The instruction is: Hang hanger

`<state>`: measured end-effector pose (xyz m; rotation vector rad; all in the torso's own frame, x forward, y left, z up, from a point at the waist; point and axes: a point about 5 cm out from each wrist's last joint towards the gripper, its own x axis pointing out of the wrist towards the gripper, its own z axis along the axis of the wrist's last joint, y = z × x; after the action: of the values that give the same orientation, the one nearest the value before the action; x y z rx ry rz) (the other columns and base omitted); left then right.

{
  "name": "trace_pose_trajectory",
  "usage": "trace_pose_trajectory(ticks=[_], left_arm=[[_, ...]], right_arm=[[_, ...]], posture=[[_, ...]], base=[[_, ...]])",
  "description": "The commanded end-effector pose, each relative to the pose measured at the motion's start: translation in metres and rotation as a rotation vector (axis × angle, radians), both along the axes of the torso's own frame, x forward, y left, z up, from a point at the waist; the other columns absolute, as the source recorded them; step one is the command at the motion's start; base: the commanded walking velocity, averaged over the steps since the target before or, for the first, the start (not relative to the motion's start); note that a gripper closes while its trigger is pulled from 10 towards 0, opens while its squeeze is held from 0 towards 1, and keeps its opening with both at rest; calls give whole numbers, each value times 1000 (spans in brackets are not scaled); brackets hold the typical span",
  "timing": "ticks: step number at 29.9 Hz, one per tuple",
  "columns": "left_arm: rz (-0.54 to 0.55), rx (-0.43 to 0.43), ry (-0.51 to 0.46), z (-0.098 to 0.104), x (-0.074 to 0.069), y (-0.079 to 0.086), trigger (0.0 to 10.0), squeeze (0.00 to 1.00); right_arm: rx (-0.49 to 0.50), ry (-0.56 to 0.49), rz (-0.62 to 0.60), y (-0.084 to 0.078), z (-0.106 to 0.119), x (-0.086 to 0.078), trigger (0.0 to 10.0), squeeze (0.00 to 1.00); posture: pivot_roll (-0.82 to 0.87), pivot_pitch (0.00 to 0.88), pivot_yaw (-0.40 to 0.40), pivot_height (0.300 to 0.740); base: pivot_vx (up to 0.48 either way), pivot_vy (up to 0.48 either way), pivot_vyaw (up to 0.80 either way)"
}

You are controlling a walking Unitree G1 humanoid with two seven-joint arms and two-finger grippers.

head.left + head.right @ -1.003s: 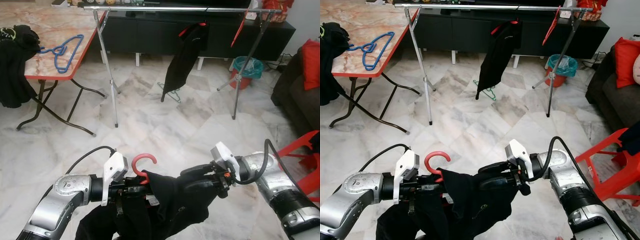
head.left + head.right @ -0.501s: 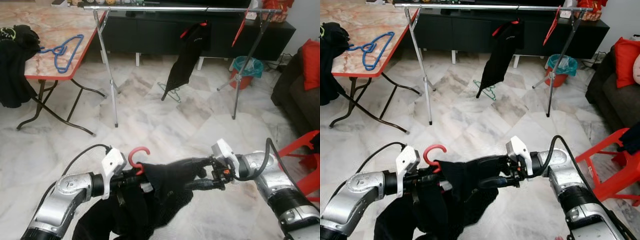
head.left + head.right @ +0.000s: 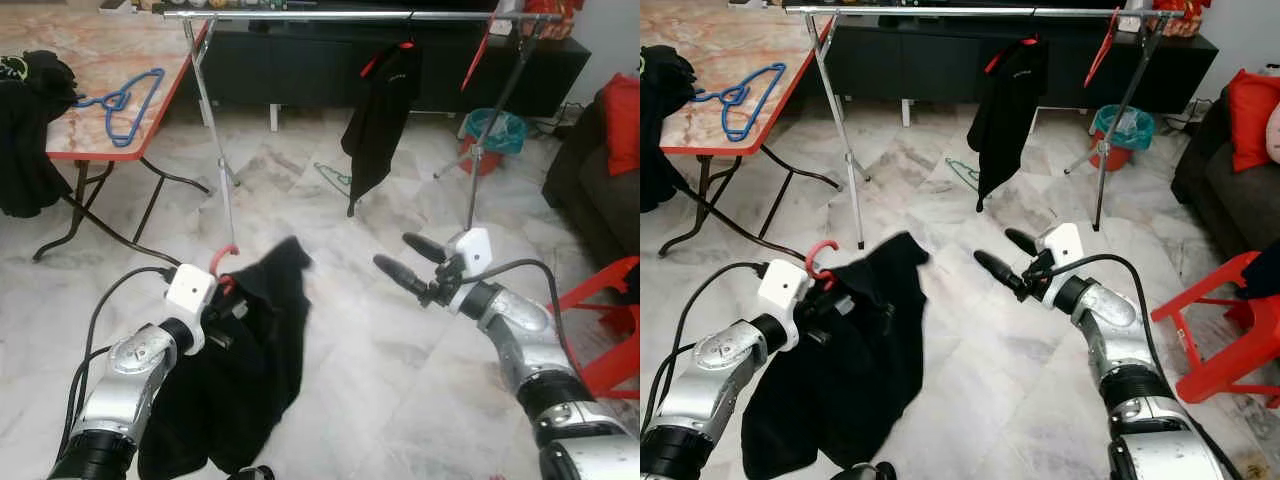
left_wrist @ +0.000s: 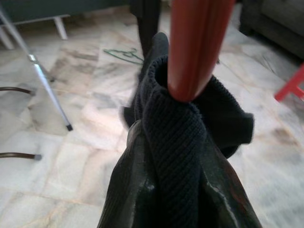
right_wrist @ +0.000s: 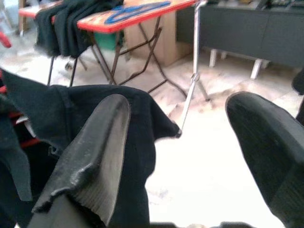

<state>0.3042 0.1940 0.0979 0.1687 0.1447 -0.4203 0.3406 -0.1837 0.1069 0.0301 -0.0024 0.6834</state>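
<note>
Left gripper [image 3: 222, 300]: clamped on the red hanger [image 3: 222, 262] near its neck, black shirt [image 3: 250, 350] draped on it and hanging low.
Right gripper [image 3: 412, 262]: fingers spread wide, holding nothing, off to the side of the shirt.
Progress: shirt's on the hanger, so I'd say the carry and hooking are what's left.
Rack [image 3: 300, 14]: well ahead, one black garment [image 3: 385, 100] already on it.
Around: table [image 3: 90, 70] with a blue hanger [image 3: 125, 100], green hanger [image 3: 340, 178] on the floor under the rack, red chair [image 3: 610, 310].

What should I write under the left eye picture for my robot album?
Left gripper holds a red hanger with a black garment; open right gripper beside it, clothes rack ahead.
</note>
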Motion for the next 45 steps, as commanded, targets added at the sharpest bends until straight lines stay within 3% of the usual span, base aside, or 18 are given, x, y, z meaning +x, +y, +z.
trace_pose_trajectory(ticks=[1, 4, 8, 10, 12, 16, 19, 22, 24, 33, 45], left_arm=[[19, 5, -51, 7, 5, -1, 10000, 0], [54, -10, -74, 7, 6, -3, 10000, 0], [145, -42, -119, 9, 10, -5, 10000, 0], [185, -76, -135, 9, 11, -6, 10000, 0], [238, -68, -149, 5, 10, -7, 10000, 0], [271, -85, -155, 3, 8, -6, 10000, 0], [352, -81, -169, -3, 3, -5, 10000, 0], [381, -87, -172, -5, 2, -5, 10000, 0], [361, -65, -169, -11, -2, -18, 10000, 0], [383, -75, -190, -9, 0, -16, 10000, 0], [375, -73, -191, -10, 2, -17, 10000, 0]], right_arm=[[7, 25, -48, -2, -9, -3, 10000, 0], [7, 46, -51, 8, -20, -8, 10000, 0], [41, 94, -183, 12, -31, -8, 10000, 0], [20, 135, -297, 10, -41, -9, 10000, 0], [21, 216, -537, -4, -59, -15, 10000, 0], [18, 246, -612, -9, -66, -21, 10000, 0], [-9, 295, -707, -11, -84, -36, 10000, 0], [-20, 313, -721, -11, -90, -41, 10000, 0], [-36, 378, -776, -11, -104, -52, 10000, 0], [-54, 381, -759, 1, -108, -54, 10000, 0], [-60, 385, -745, 4, -108, -53, 10000, 0]], posture=[[45, 83, -24, 740], [47, 83, -24, 740], [42, 83, -25, 740], [37, 83, -25, 740], [29, 80, -24, 740], [28, 80, -25, 740], [21, 81, -35, 740], [21, 81, -35, 740], [16, 83, -42, 740], [5, 70, -30, 740], [12, 25, -41, 740]], base=[[0, 0, 0], [0, 0, 0], [0, 0, 0], [0, 0, 0], [0, 0, 0], [0, 0, 0], [0, 0, 0], [0, 0, 0], [152, 0, 0], [349, 0, 0], [397, 0, 0]])
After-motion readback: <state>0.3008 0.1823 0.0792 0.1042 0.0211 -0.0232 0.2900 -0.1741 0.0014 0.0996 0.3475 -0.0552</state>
